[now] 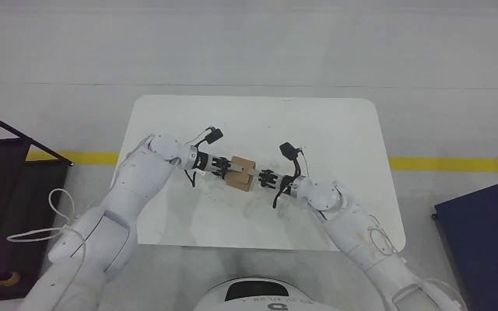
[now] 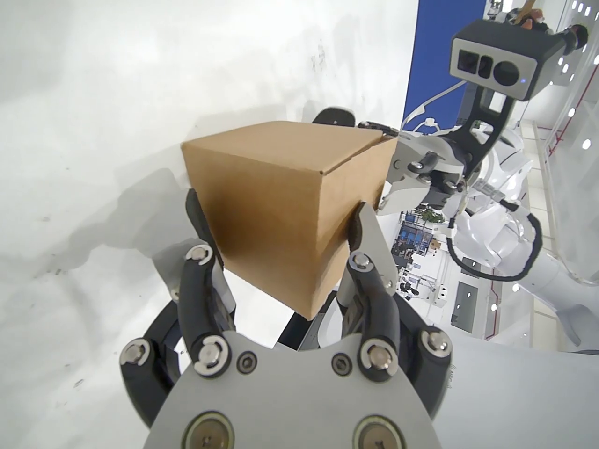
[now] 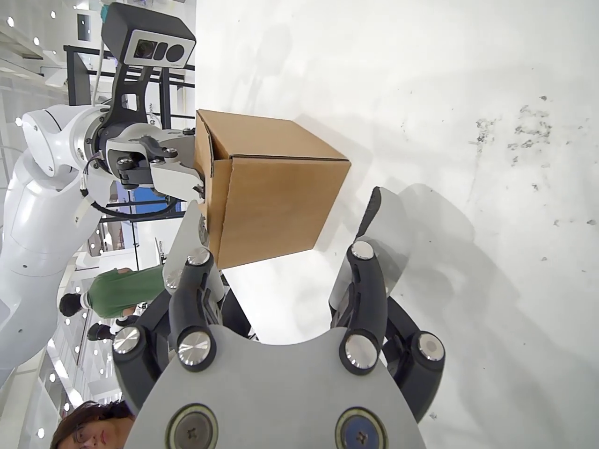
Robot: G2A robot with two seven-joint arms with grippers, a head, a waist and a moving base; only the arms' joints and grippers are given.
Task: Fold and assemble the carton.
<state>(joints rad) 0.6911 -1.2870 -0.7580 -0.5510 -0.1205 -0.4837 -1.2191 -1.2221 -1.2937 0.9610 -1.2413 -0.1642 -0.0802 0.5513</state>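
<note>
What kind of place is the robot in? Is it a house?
Not a house: probably a robot lab or workshop hall. A white table stands over a yellow floor line, and the left gripper holds a carton.

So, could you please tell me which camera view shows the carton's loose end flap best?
The right wrist view: the flap stands ajar at the end of the carton, with a dark gap behind it. The left wrist view shows a thin seam line along one edge. In the top view the carton is small and its flap indistinct.
</note>
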